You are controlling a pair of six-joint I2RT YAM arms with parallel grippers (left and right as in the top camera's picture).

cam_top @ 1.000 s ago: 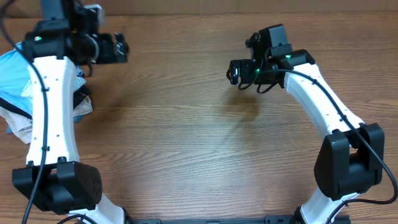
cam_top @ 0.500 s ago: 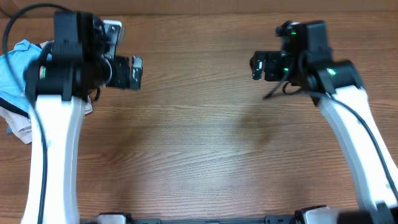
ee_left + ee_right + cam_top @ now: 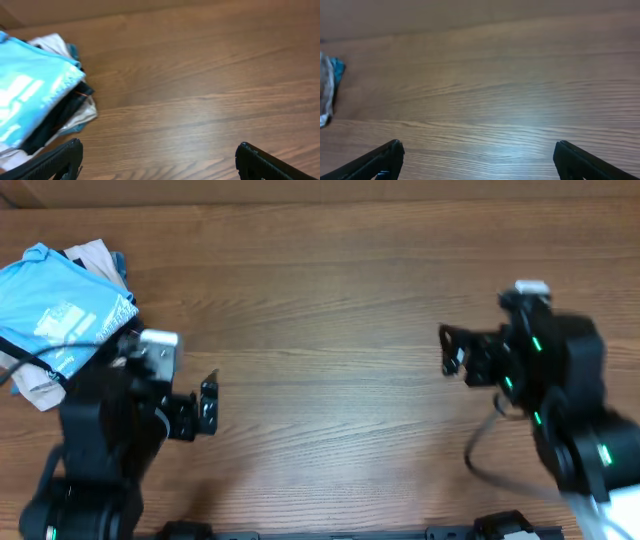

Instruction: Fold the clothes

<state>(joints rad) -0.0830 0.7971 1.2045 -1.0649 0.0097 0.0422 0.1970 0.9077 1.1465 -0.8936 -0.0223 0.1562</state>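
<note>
The sky-blue T-shirt point(image 3: 58, 315) with white lettering lies folded on top of a pile at the table's far left. It also shows in the left wrist view point(image 3: 30, 95). My left gripper point(image 3: 208, 408) is open and empty, to the right of the pile and nearer the front edge; its fingertips frame bare wood in the left wrist view point(image 3: 157, 160). My right gripper point(image 3: 452, 352) is open and empty over the right part of the table, far from the shirt; its view point(image 3: 477, 157) shows bare wood.
Under the blue shirt lie a black garment point(image 3: 62, 110) and white and beige garments point(image 3: 35, 385). The pile's edge shows at the left of the right wrist view point(image 3: 327, 90). The wooden table point(image 3: 330, 310) fills the rest.
Both arms have pulled back toward the front edge of the table, the right one also outward. The folded blue shirt on the pile, earlier partly hidden by the left arm, now shows fully.
</note>
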